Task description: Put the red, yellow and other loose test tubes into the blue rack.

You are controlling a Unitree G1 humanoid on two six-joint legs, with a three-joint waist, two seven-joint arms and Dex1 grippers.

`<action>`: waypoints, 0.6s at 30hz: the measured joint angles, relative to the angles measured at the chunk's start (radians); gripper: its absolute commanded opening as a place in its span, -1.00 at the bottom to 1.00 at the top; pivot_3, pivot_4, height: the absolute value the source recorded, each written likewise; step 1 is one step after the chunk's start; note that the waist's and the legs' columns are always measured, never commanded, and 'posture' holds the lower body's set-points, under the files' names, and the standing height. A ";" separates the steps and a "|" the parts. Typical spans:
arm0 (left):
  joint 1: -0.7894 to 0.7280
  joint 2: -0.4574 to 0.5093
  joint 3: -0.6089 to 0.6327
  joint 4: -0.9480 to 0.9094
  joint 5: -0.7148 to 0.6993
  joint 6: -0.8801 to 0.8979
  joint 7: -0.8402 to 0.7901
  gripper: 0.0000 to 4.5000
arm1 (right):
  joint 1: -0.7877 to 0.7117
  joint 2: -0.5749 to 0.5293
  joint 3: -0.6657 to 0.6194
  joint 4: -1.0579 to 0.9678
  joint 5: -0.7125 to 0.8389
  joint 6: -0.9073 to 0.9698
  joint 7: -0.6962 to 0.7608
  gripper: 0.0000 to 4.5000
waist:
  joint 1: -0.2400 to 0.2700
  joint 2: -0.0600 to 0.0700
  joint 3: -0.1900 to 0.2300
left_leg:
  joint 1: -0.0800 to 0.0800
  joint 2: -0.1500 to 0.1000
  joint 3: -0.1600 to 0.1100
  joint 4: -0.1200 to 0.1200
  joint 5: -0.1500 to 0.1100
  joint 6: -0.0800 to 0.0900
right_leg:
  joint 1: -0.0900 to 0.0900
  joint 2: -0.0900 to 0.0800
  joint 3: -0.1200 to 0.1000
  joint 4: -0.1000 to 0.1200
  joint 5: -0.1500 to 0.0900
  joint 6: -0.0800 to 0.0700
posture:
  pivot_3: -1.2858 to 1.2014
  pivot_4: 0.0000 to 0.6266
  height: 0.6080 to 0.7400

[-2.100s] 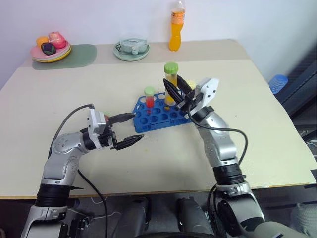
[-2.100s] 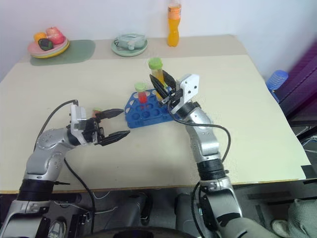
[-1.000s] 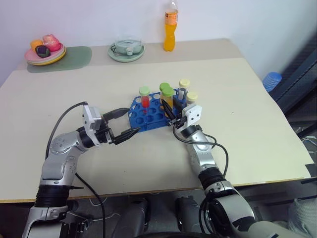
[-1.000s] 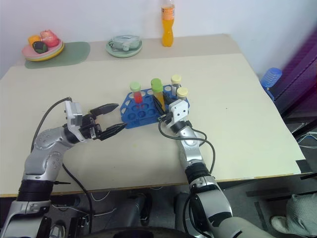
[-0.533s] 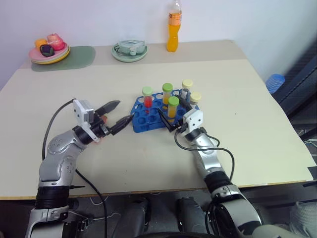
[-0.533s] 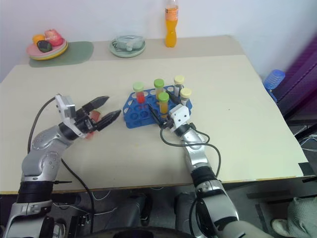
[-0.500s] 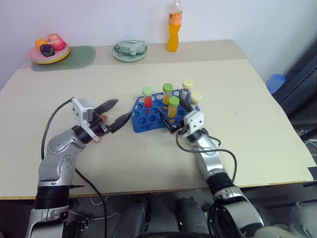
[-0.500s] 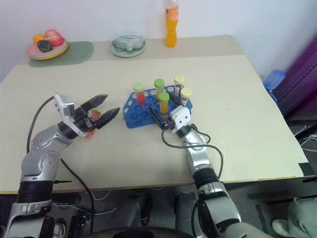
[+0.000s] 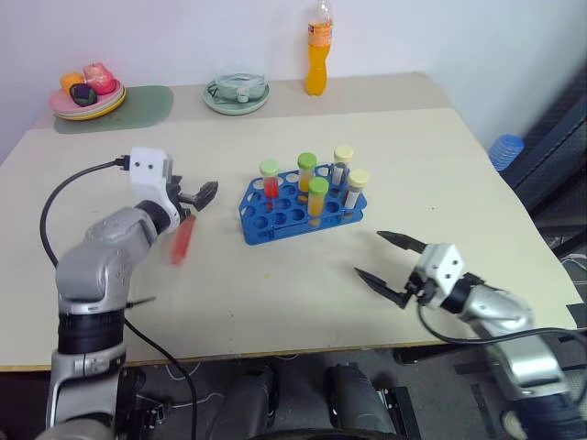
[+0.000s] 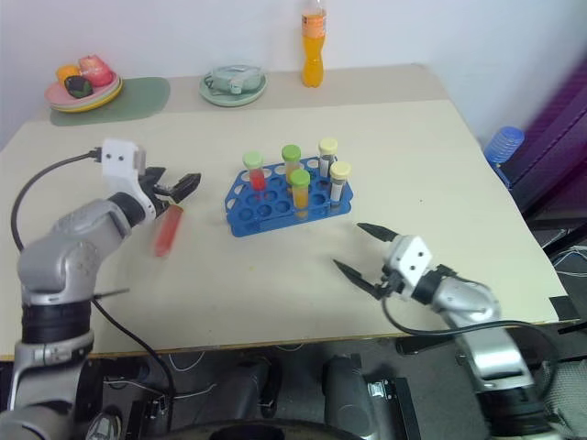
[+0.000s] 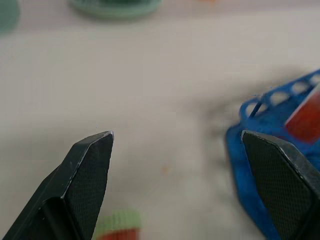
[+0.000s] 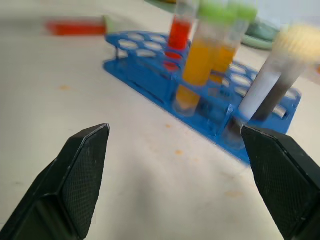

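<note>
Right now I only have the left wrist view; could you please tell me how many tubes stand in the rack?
Observer: Five tubes stand in the rack: one red, two orange, two pale-capped.
Operator: Thanks. Is any tube loose?
Observer: Yes, a loose tube, red, lies on the table left of the rack, by the left gripper.
Operator: And the right gripper?
Observer: The right gripper is open and empty, on the near side of the rack, apart from it.
</note>
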 measured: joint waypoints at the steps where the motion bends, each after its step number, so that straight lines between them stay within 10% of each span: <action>1: -0.055 -0.006 0.010 0.018 -0.003 0.103 0.022 0.87 | -0.027 -0.032 -0.022 -0.034 0.048 0.056 0.011 0.91 | 0.000 -0.002 0.001 | 0.000 0.000 0.000 0.001 0.000 0.000 | 0.000 0.000 -0.001 0.000 0.000 0.000 | 0.03 -0.52 1.00; 7: -0.285 -0.002 0.042 0.204 0.009 0.422 0.076 0.87 | -0.186 -0.090 -0.077 -0.128 0.240 0.283 0.019 0.91 | 0.002 -0.006 0.003 | 0.000 0.000 -0.001 0.000 0.000 0.000 | 0.000 0.000 -0.001 0.000 0.000 0.000 | 0.03 -0.52 1.00; 18: -0.412 0.147 -0.080 0.478 -0.067 0.438 0.163 0.87 | -0.206 -0.084 -0.077 -0.150 0.269 0.369 0.010 0.91 | 0.011 -0.008 0.005 | -0.002 0.000 -0.001 0.001 -0.001 -0.001 | -0.002 -0.002 -0.001 0.000 0.000 0.000 | 0.03 -0.52 1.00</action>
